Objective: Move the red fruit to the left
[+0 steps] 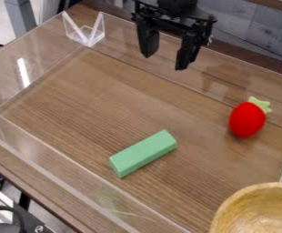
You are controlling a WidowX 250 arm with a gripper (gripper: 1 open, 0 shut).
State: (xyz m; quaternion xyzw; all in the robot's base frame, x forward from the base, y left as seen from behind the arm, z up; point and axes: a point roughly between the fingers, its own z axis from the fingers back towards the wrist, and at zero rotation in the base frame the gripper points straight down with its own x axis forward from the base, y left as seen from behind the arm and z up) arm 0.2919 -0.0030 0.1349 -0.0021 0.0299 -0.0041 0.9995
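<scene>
Gripper (170,50) was seen wide open, empty, at 12 o'clock. Strawberry (246,118) was found at 3 o'clock, right of block (144,152). Judged light, hard, smooth, apt to roll; best pinched across the red body.

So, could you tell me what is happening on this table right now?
A single robot arm hangs over a wooden table enclosed by clear walls. Its gripper is open, points down and holds nothing. The red fruit, a toy strawberry, sits untouched near the right side, apart from the gripper. A green block lies flat nearer the front, and a wooden bowl shows at the bottom right corner.
</scene>
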